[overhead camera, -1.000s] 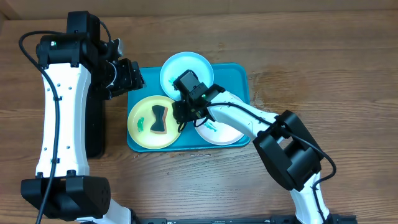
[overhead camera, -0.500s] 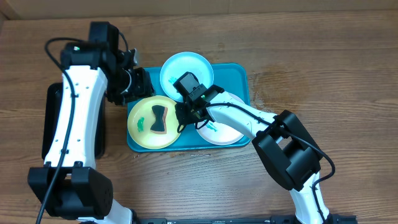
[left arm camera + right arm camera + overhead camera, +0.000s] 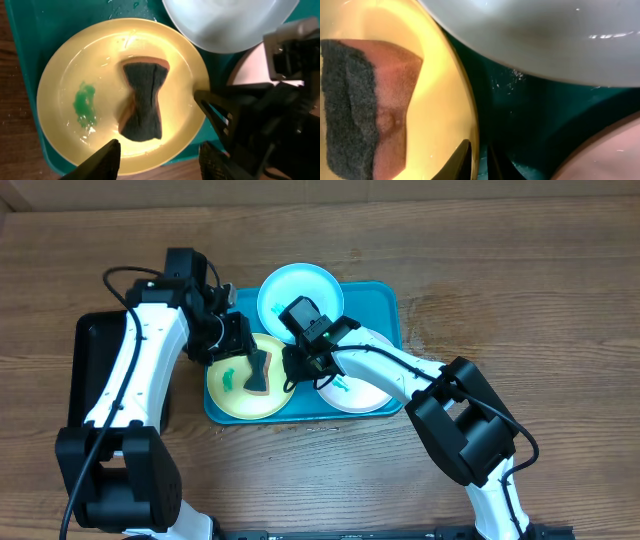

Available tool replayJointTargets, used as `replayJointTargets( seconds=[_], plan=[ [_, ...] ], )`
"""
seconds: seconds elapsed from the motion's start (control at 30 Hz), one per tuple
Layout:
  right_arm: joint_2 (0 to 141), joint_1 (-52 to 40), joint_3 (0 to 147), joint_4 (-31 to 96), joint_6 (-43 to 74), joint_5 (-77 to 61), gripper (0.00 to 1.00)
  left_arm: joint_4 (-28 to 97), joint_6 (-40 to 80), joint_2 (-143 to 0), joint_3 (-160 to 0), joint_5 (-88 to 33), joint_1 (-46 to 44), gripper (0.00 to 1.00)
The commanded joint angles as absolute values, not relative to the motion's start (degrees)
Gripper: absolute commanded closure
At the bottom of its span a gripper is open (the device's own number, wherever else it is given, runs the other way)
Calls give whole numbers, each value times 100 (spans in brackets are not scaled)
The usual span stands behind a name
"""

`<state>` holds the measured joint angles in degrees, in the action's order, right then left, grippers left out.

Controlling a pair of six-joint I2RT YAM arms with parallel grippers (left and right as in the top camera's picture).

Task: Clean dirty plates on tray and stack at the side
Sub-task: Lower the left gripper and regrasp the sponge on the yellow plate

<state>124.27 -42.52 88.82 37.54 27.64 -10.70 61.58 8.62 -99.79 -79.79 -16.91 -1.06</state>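
Right gripper (image 3: 478,159) pinches the yellow-green plate's (image 3: 75,70) right rim on the teal tray (image 3: 385,305), mid-counter toward the far edge. Left gripper (image 3: 161,159) hangs spread over that plate, where a dark sponge (image 3: 142,100) lies.

My bench (image 3: 500,300) is matt grained wood. The yellow-green plate (image 3: 65,75) is glossy, wet plastic; the sponge (image 3: 142,100) rough dark fibre over orange foam; the tray (image 3: 520,125) smooth teal plastic.
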Motion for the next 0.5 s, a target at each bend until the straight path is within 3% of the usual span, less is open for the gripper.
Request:
replayJointTargets(
  seconds=[0.0,0.47],
  plan=[
    [12438,-4274,8960,3782,2856,-1376,86,5828,727,-10007,-7605,-1653,-119,50],
    [12438,-4259,8960,3597,2856,-1378,89,4648,926,-10007,-6654,-1756,-121,49]
  ],
)
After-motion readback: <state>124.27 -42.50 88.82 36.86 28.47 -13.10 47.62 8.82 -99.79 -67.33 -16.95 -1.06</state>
